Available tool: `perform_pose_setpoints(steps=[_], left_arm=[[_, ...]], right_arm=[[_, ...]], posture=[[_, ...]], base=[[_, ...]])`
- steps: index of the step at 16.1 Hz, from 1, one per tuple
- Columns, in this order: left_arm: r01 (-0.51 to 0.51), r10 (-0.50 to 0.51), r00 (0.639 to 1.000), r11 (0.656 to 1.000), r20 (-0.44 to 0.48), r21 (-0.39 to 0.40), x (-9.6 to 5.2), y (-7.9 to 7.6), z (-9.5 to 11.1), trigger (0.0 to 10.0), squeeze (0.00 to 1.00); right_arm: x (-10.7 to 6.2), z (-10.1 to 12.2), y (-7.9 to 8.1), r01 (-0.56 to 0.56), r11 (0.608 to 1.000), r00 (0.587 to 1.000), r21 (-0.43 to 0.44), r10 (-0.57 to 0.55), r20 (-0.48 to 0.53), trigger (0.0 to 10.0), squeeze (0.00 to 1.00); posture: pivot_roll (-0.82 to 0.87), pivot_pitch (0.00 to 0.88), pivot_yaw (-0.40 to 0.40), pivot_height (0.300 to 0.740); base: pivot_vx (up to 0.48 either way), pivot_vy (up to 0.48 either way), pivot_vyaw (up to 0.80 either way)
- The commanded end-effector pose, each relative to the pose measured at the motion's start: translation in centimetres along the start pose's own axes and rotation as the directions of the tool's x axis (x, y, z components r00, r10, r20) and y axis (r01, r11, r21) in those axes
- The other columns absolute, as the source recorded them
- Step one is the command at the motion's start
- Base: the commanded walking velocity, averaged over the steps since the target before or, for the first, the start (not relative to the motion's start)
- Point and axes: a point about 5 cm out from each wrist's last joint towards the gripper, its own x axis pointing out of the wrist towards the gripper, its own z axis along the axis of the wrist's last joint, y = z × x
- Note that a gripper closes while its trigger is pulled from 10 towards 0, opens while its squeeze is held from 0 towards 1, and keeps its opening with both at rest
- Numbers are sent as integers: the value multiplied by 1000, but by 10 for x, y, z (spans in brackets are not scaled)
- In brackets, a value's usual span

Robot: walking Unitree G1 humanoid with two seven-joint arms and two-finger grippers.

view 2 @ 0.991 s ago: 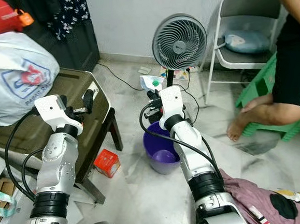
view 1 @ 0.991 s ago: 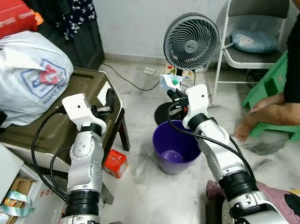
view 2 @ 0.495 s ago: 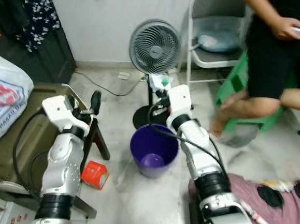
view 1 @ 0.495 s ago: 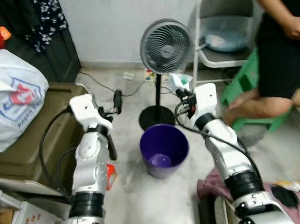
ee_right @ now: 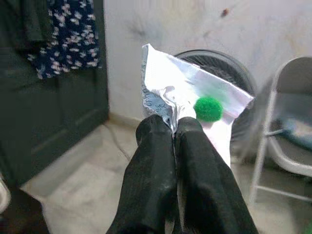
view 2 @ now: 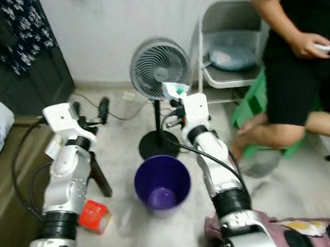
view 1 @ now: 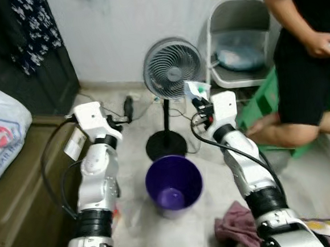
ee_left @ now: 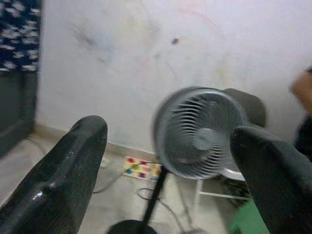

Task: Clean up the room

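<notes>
A: What is the right tool (ee_right: 174, 127) doing?

B: Its two black fingers (ee_right: 151, 165) are pressed tight together, pinching a crumpled white wrapper (ee_right: 187, 95) with a green spot on it. The wrapper sticks up past the fingertips, held in the air in front of the standing fan (view 1: 172, 70).

A: And the left tool (ee_left: 170, 161)?

B: Spread wide, nothing between its fingers. It is raised on the robot's left, pointing toward the fan and the wall.

A: Where is the bin?

B: A purple bucket (view 1: 173, 183) stands on the pale floor between the two arms, just in front of the fan's round black base (view 1: 165, 145). The held wrapper is above and behind it, toward the robot's right, not over the opening. Inside, a paler patch shows at the bottom; I cannot tell what it is.

A: Anything else around?

B: A small red box (view 2: 92, 216) lies on the floor to the bucket's left, near a dark low table (view 1: 21, 186). A folding chair (view 1: 240, 43) with a bluish cushion stands by the wall, and a person in black (view 1: 306, 61) sits on a green stool on the right. Pinkish cloth (view 1: 236, 229) lies on the floor beside the right arm
</notes>
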Motion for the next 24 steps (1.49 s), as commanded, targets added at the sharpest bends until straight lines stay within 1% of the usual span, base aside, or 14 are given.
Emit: perform_pose_setpoints(steps=[1,9,13,14,17,18,19,20,22,23,24], left_arm=[[7,-7,1000,1000,-9,3,1,-4,-1,10000,0],[18,-18,1000,1000,-5,-2,1,-4,-1,10000,0],[-36,37,999,999,-21,15,2,0,-3,10000,0],[-43,43,999,999,-20,10,3,0,-3,10000,0],[-50,50,999,999,-8,0,7,2,3,10000,0],[-51,51,999,999,-4,0,7,4,5,10000,0],[-55,55,998,998,-3,32,7,9,5,10000,0],[-57,57,998,997,-2,42,6,10,5,10000,0],[-80,83,996,994,-29,73,-3,25,2,10000,0],[-70,76,996,991,-44,113,-11,33,0,10000,0],[-67,73,996,990,-47,121,-12,35,-1,10000,0]], right_arm=[[0,2,-5,6,1000,1000,-15,-6,1,10000,0],[0,2,-4,4,1000,1000,-15,-4,5,10000,0],[0,2,-5,0,1000,1000,-10,0,9,10000,0],[0,3,-5,-5,1000,1000,-23,5,9,10000,0],[-1,6,0,-14,999,999,-50,15,28,10000,0],[0,6,-2,-11,999,1000,-52,13,28,10000,0],[1,5,-3,-8,999,1000,-51,9,23,10000,0],[0,5,-3,-8,999,1000,-51,9,23,10000,0],[1,-1,3,-6,998,1000,-62,6,0,10000,0],[1,-5,7,9,999,1000,-50,-10,-19,10000,0],[1,-6,7,12,999,1000,-46,-13,-22,10000,0]], posture=[[1,20,-30,740],[2,20,-28,740],[0,14,-26,740],[0,14,-26,740],[-11,8,-15,740],[-8,7,-19,740],[-2,6,-24,740],[3,5,-27,740],[36,9,-31,740],[43,15,-28,740],[43,15,-28,740]], base=[[304,0,0],[280,0,0],[0,0,0],[0,0,0],[0,0,713],[0,0,800],[0,0,800],[0,0,800],[0,0,363],[0,0,0],[0,0,0]])
